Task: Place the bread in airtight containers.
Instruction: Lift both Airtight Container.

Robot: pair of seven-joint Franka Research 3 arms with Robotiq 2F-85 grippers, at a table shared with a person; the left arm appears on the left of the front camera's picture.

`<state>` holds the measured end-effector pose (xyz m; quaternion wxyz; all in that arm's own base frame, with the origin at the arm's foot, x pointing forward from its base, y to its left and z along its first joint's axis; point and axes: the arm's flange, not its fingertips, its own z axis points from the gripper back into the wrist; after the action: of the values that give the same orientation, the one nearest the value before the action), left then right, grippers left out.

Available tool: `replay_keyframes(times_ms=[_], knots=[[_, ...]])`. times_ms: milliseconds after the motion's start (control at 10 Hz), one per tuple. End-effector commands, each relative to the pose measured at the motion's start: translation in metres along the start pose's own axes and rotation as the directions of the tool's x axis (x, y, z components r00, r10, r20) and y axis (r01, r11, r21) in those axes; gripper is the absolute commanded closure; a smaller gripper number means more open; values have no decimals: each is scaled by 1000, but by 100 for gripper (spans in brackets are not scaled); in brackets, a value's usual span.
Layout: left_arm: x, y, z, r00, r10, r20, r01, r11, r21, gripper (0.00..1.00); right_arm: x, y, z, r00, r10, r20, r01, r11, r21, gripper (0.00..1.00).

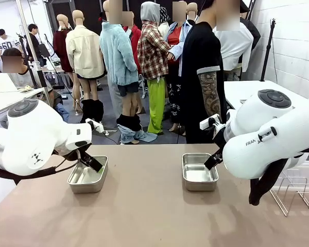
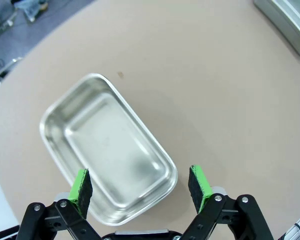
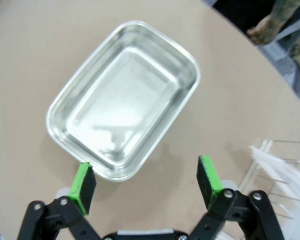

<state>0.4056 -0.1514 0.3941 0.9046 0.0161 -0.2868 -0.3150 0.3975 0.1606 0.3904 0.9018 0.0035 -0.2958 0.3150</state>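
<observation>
While the left gripper [image 2: 140,182] hovers with jaws spread wide, gripping nothing, over one end of the left container [image 2: 110,150], that steel tub sits open-topped on the desk [image 1: 144,206]. Farther right, the right gripper [image 3: 147,181], equally wide and gripping nothing, hangs over the rim of the second container [image 3: 125,100].

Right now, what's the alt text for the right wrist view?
The open right gripper hangs above an empty, lidless steel container on the tan table, one green pad beside its rim. Some clear plastic lies at the lower right; a person's hand shows at the top right.
</observation>
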Motion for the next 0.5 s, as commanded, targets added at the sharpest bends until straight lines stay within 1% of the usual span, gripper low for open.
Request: replay_keyframes(times_ms=[0, 100, 200, 300, 400], knots=[[27, 3, 47, 999, -28, 27, 25, 995, 98, 0, 6, -10, 42, 997, -37, 64, 42, 996, -82, 0], [34, 14, 63, 999, -8, 40, 2, 988, 152, 0, 7, -21, 67, 994, -55, 98, 67, 990, -123, 0], [34, 31, 80, 999, 20, 41, -28, 980, 196, 0, -1, -35, 95, 989, -78, 129, 97, 984, -151, 0], [28, 49, 98, 998, 43, 42, -50, 978, 201, 0, -14, -49, 118, 978, -130, 163, 162, 967, -198, 0], [18, 70, 111, 993, 103, 50, -111, 972, 208, 0, -32, -68, 138, 962, -210, 174, 247, 942, -228, 0]])
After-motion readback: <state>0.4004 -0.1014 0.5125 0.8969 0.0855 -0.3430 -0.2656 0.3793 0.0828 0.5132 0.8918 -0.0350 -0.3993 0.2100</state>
